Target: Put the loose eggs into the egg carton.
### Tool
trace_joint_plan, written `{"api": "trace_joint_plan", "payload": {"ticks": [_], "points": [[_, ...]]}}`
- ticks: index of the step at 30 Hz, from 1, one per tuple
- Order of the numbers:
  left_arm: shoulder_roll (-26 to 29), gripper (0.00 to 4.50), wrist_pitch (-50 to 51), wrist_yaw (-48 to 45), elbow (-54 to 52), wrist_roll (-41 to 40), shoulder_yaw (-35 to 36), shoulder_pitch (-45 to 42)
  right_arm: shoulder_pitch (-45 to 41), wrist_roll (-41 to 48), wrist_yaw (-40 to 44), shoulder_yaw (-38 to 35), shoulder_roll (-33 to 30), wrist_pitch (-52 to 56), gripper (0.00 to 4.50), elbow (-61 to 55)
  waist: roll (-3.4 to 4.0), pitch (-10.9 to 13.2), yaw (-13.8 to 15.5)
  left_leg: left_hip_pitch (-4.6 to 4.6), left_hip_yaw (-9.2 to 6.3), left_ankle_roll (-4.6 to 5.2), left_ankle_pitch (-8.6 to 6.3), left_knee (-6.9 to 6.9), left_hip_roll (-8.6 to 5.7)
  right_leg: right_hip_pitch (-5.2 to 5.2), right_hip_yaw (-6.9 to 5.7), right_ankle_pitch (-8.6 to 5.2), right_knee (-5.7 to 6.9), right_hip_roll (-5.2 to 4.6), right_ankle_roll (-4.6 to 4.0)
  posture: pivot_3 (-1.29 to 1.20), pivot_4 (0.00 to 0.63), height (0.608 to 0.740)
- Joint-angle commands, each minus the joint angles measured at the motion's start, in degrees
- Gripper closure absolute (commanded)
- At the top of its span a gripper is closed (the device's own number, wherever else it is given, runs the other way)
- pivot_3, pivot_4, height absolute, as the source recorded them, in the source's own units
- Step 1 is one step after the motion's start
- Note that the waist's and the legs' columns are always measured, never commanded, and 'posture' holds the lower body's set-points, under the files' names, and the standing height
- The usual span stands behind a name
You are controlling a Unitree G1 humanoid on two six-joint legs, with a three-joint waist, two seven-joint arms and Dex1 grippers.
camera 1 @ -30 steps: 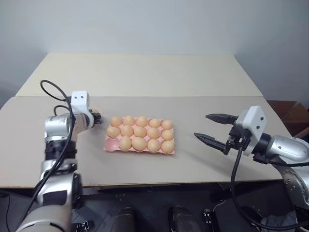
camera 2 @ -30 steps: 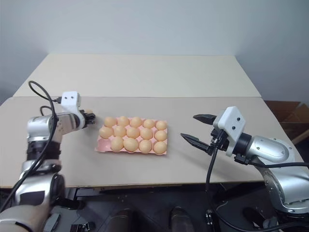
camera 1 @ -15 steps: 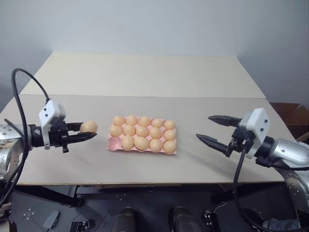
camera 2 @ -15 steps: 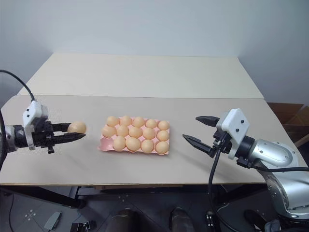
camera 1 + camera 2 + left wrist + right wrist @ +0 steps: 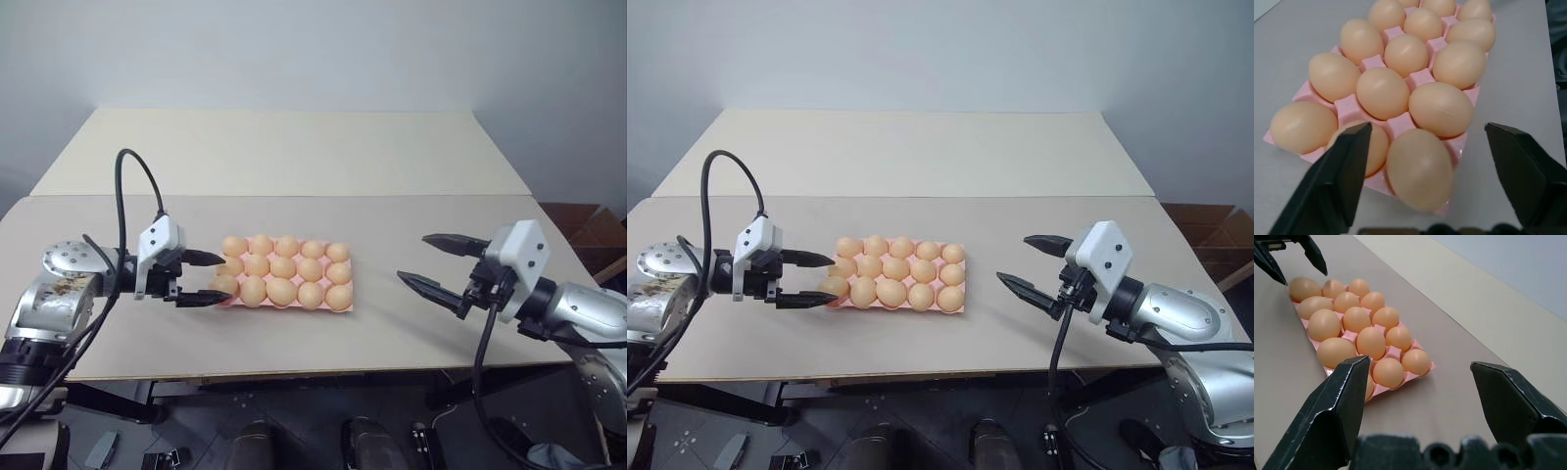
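Since a second ago my left gripper [image 5: 208, 277] has carried the last egg [image 5: 1419, 168] to the egg carton [image 5: 345, 305] at frame centre and spread wide, empty. Right gripper [image 5: 434, 264] hangs open, empty. Risk: withdrawing fingers clip that end egg, rolling it out.

Plain pale grey wall [image 5: 313, 49] across the upper frame, two beige tables [image 5: 294, 147] butted together at centre, dark floor [image 5: 294, 431] along the bottom edge
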Motion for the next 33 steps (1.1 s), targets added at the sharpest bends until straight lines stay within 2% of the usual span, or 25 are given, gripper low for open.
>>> {"api": "trace_joint_plan", "payload": {"ticks": [1, 5, 11, 15, 19, 27, 33], "points": [[2.33, 0.03, -0.36, -0.27, -0.51, -1.54, 4.17, -0.4, -0.38, 0.97, -0.52, -1.93, -0.39, -0.15, 0.62, -1.89, 0.0, 0.0, 0.0, 0.0, -0.01, 0.0, 0.0, 0.0, 0.0, 0.0, -0.01, 0.0, 0.0, 0.0, 0.0, 0.0, 0.15, 0.74], [5.01, 0.03, 0.7, -0.56, -0.73, -4.64, 10.25, 1.65, -0.71, 0.75, 0.13, -1.24, -0.46, -0.82, 0.62, -0.83, 0.0, 0.0, -0.23, 0.0, -0.01, 0.0, 0.0, 0.0, 0.03, -0.02, 0.0, -0.01, 0.0, 0.01, 0.0, 0.0, 0.15, 0.74], [9.33, 0.03, -0.47, -2.62, -0.34, -7.37, 20.23, 9.18, -2.81, 0.21, 3.24, -0.29, -1.19, -1.76, 0.62, 3.15, 0.01, 0.01, -0.64, 0.05, 0.02, 0.02, -0.01, 0.0, 0.04, -0.01, 0.01, -0.02, 0.01, -0.02, 0.0, 0.0, 0.15, 0.74], [10.66, 0.03, -0.72, -8.36, -1.25, -10.64, 30.92, 19.39, -4.42, -0.16, 7.48, 0.69, -2.6, -3.06, 0.62, 6.87, 0.03, 0.01, -0.7, 0.07, 0.03, 0.01, -0.01, 0.0, 0.09, -0.02, -0.02, -0.04, 0.03, -0.01, -0.05, 0.0, 0.15, 0.74], [9.69, 0.03, -0.42, -9.73, -5.25, -11.11, 37.62, 28.87, -4.67, 0.27, 10.21, 1.14, -3.22, -3.67, 0.62, 8.05, 0.03, 0.02, -0.93, 0.04, 0.04, 0.02, -0.03, -0.03, 0.11, -0.06, -0.04, -0.09, 0.01, -0.04, -0.09, 0.0, 0.15, 0.74], [4.95, 0.03, 3.27, -4.3, -13.54, -14.91, 44.3, 36.0, -6.74, -1.38, 12.64, 3.09, -3.65, -4.43, 0.62, 10.62, 0.04, 0.02, -0.26, 0.16, 0.05, 0.0, -0.02, -0.02, 0.1, 0.04, -0.03, -0.18, 0.01, -0.07, -0.14, 0.0, 0.15, 0.74], [4.93, 0.03, 3.18, -1.89, -15.22, -14.08, 42.83, 36.71, -7.47, -0.91, 13.89, 2.3, -3.87, -4.45, 0.62, 11.27, 0.04, 0.02, -0.27, 0.09, 0.05, 0.0, -0.02, -0.03, 0.09, -0.04, -0.03, -0.1, 0.02, -0.05, -0.13, 0.0, 0.15, 0.74]]}}
